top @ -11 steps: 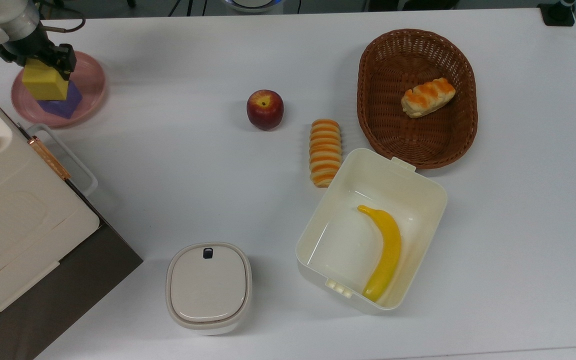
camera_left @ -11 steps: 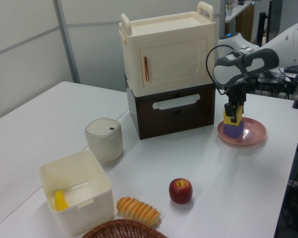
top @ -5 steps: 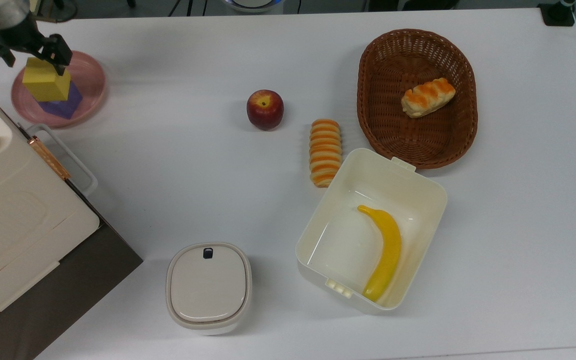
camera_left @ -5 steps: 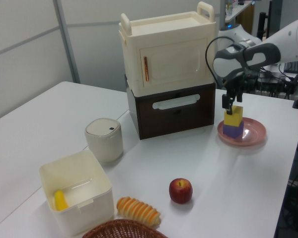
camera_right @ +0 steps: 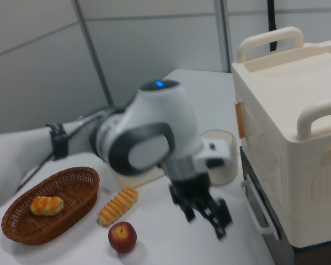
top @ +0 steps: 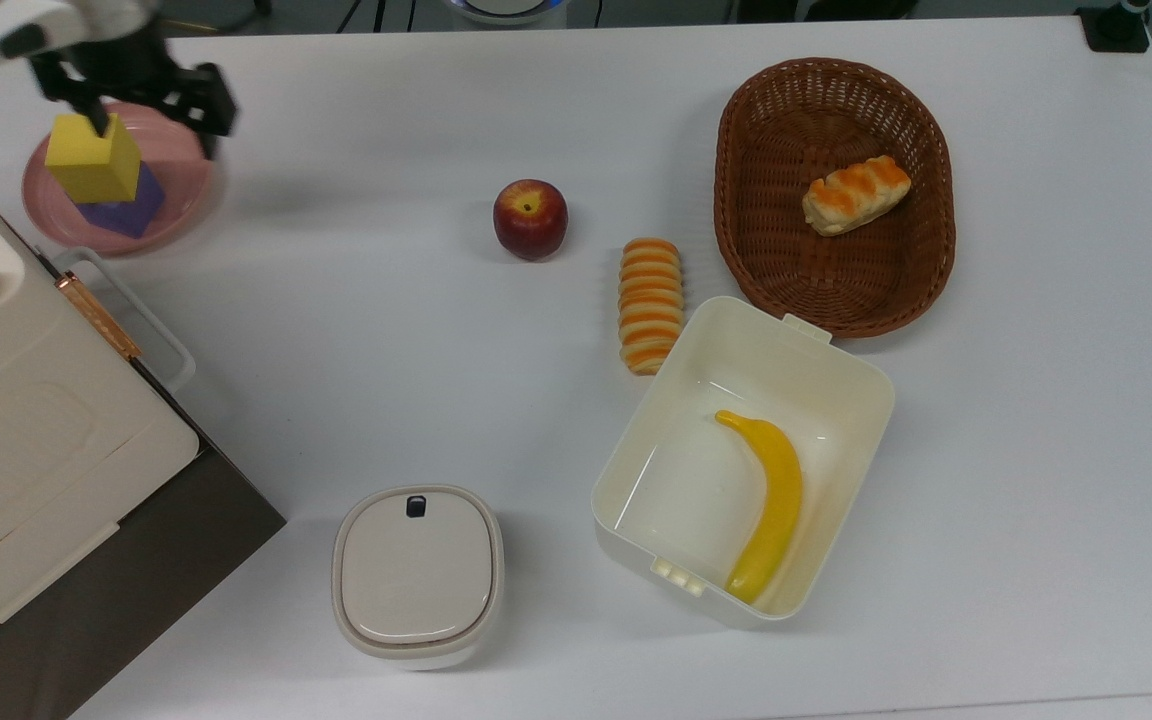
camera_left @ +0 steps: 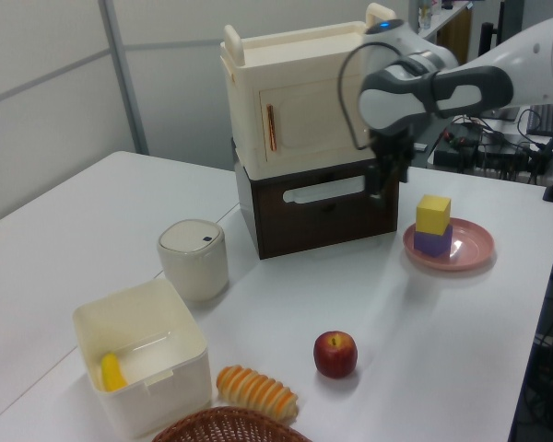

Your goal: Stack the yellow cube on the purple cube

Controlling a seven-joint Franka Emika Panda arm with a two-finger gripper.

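White desk: at the top view's upper left, your yellow cube sits on the purple cube in the pink plate. Your tool is open, holding nothing. Stacking looks done.

The arm reaches over the table's far-left corner in the top view, wrist bent so the gripper points downward. Its two black fingers stand spread apart with nothing between them, hanging above the table.
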